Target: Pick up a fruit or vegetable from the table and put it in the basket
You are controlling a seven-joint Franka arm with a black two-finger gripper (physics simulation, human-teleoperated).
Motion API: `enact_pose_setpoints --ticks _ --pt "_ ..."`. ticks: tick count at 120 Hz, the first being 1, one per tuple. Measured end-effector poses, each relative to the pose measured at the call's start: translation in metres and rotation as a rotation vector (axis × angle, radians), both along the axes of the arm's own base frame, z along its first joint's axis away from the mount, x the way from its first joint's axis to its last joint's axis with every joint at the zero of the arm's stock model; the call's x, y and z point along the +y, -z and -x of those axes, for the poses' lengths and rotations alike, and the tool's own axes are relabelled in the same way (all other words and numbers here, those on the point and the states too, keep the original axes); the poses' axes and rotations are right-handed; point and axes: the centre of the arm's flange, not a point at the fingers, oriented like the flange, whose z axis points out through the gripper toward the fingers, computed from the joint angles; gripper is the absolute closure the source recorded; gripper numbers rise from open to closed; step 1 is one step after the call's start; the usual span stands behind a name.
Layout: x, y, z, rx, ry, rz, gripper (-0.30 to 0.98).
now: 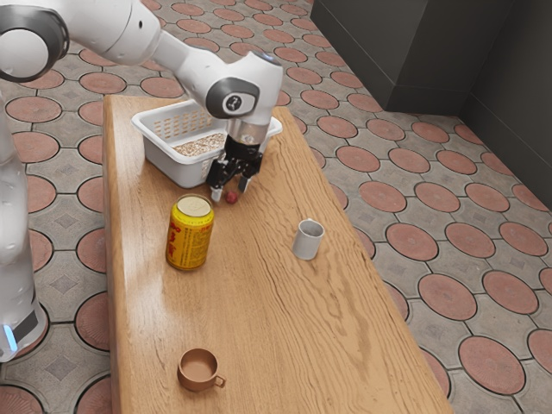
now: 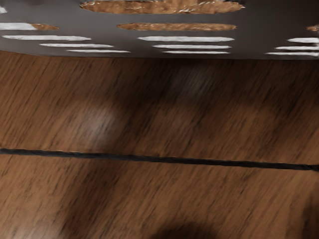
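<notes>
So the table (image 1: 259,319) is a long honey-brown wooden one, grain running all over it, with a soft shine toward the exterior view's left edge. The wrist view gets right down on the wood: darker there, pale glare patches, plus a thin dark line crossing it. Seam or something else, can't tell.

Floor (image 1: 392,197) is pretty fun, round terracotta discs set in grey patterned tile. Plain dark panels (image 1: 366,52) rise off it at the exterior view's upper right.

The little red fruit (image 1: 231,197) is down by the wood, outside the pale slotted basket (image 1: 164,155) but near it. Couldn't tell you what kind. The gripper (image 1: 230,191) is right over it, fingers (image 1: 216,195) spread with the fruit in the gap, not squeezed. Basket's got speckled tan-and-white stuff (image 1: 200,145) in the bottom.

Also on the table: a yellow-and-red can (image 1: 190,241) near the basket, a grey mug (image 1: 307,243) over toward the exterior view's right, and a brown cup (image 1: 199,373) well apart from the rest.
</notes>
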Motion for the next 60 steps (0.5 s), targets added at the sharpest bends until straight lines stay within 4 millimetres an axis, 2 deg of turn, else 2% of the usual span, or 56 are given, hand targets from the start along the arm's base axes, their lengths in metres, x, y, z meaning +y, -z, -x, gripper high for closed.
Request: enact_pose_setpoints --ticks 60 --pt "-0.0027 -0.0027 -0.0058 -0.034 -0.001 -0.026 0.00"
